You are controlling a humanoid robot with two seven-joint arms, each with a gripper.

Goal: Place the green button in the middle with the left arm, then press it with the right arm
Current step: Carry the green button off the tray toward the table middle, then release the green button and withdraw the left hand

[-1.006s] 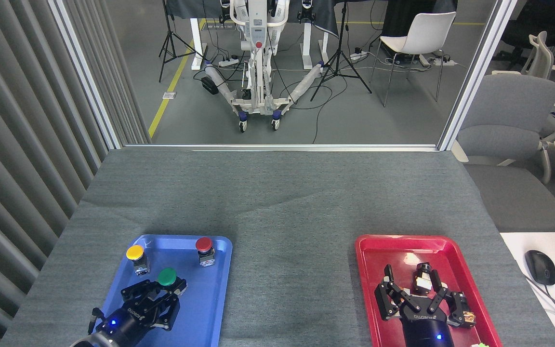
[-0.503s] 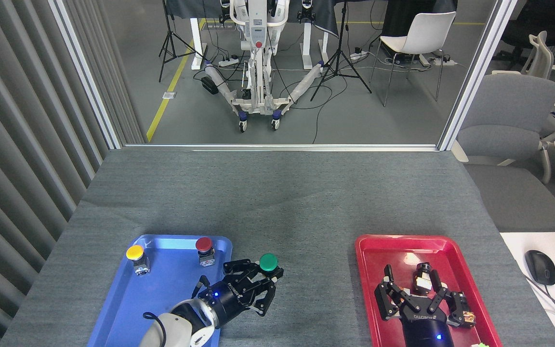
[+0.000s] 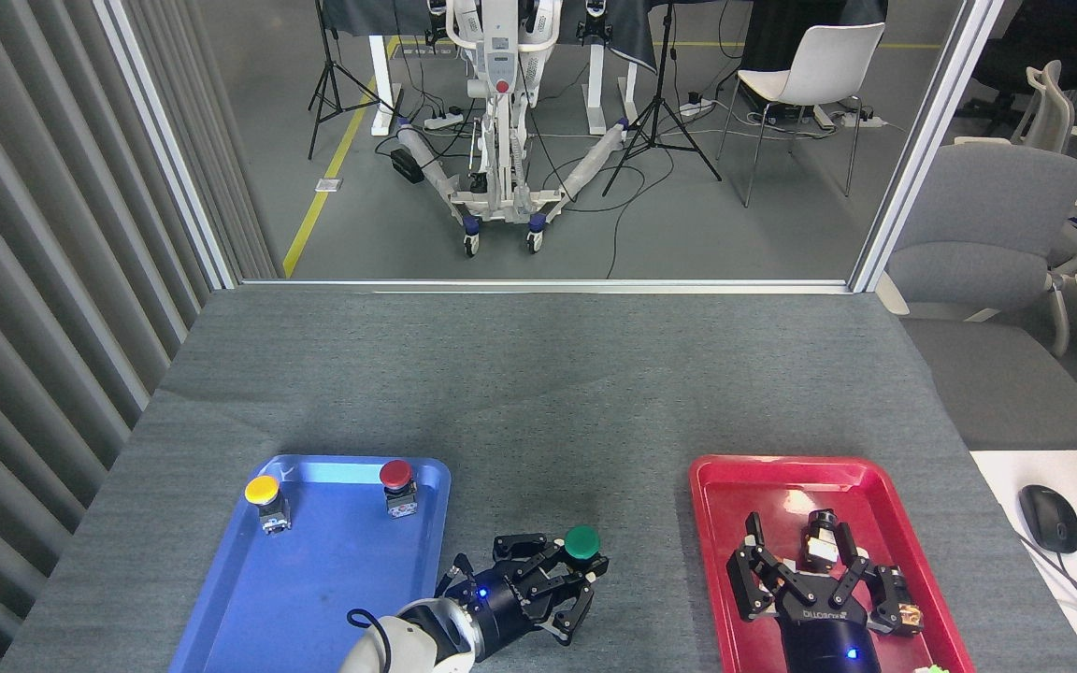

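The green button is held by the left end effector. Its black fingers are closed around the small base, and the round green cap is seen just above and ahead of the fingertips. The button is over the middle, the bare grey strip of the worktop. The blue tray is behind and to the left of this end effector, and the red tray is to its right. It cannot be told whether the button's base is touching the cloth yet or is just above it.

The right end effector is over the red tray, well apart from the button. Its fingers are spread wide, and nothing is gripped by them. A small black and white part lies in the tray just ahead of them.

A few things could go wrong from here. If the button is let go while it is tilted or above the cloth, it could fall on its side, because the cap is big and the base is small. If the fingers are opened unevenly, the button could be dragged or knocked over. If the left end effector is not moved away first, it could be bumped by the right one. If the cap is pushed off-centre, the button could be tipped or slid on the cloth and not pressed.
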